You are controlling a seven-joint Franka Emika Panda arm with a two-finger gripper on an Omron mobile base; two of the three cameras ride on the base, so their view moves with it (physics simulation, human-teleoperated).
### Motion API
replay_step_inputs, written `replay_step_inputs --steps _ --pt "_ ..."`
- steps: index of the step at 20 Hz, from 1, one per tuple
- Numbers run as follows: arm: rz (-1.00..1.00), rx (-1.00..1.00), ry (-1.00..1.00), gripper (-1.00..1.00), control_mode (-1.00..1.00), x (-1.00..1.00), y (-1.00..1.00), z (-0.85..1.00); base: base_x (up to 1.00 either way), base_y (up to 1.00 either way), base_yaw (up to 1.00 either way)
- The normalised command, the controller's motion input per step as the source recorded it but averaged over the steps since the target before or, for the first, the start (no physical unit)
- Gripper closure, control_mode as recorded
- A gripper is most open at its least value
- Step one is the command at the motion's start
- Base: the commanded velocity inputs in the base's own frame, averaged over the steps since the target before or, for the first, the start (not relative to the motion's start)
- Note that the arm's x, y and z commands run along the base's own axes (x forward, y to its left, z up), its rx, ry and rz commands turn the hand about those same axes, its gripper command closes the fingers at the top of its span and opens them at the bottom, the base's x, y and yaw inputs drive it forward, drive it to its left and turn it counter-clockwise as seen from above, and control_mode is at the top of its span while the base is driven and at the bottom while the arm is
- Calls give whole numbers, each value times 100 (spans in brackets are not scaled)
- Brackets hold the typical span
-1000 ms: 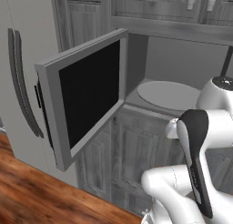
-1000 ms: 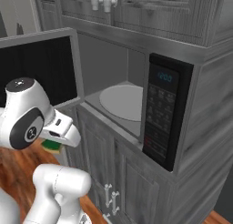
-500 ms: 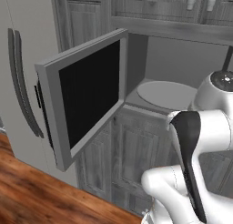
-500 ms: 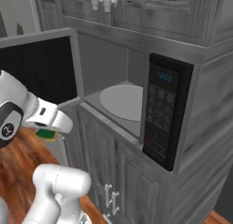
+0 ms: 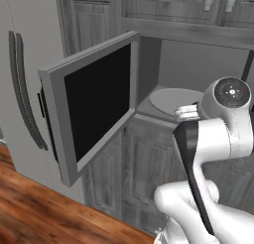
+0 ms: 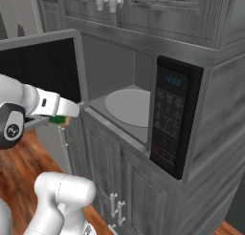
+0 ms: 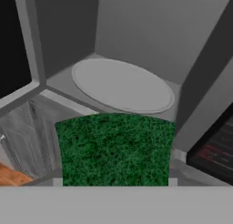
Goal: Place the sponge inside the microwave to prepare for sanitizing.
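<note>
Cabinetry: tall grey wood-panelled kitchen cabinets (image 6: pixel 143 191), surrounding the appliance above, below and at both sides; pale metal handles at 12 o'clock in right base view.

Microwave: large built-in grey microwave (image 6: pixel 119 71), cavity open and lit. Black glass door with grey frame (image 5: pixel 96 101) swung fully out toward 9 o'clock in left base view. Black keypad panel with digital display (image 6: pixel 170 117) at 3 o'clock of the cavity, legible in right base view, seen merely as a dark edge at 4 o'clock in hand view.

Turntable: round grey turntable plate (image 7: pixel 122 84), bare, centred on cavity floor.

Arm: white Franka arm with dark joints (image 5: pixel 218 134), wrist level with the cavity sill.

Gripper: two-finger gripper (image 6: pixel 64 115), just outside the cavity mouth, at 9 o'clock of the turntable in right base view. Fingers part-closed, clamped on the sponge.

Sponge: small rectangular block, green top over yellow layer (image 6: pixel 59 119), off any surface, held in the jaws short of the sill. Green scrub face (image 7: pixel 113 148) at 6 o'clock in hand view, just below the turntable. Yellow layer visible from right base view, hidden in hand view.

Step in hand, judged: carry to the opening, insertion not yet made. Next move calls for a forward reach over the sill toward the turntable, clear of door edge and keypad frame, then release.
</note>
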Motion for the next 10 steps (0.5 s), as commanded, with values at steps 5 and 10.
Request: replay_step_inputs --steps 5,10 --pt "-11 7 20 100 -100 54 -70 14 0 0 0" --pt "0 8 -3 100 -100 32 -25 -18 0 0 0"
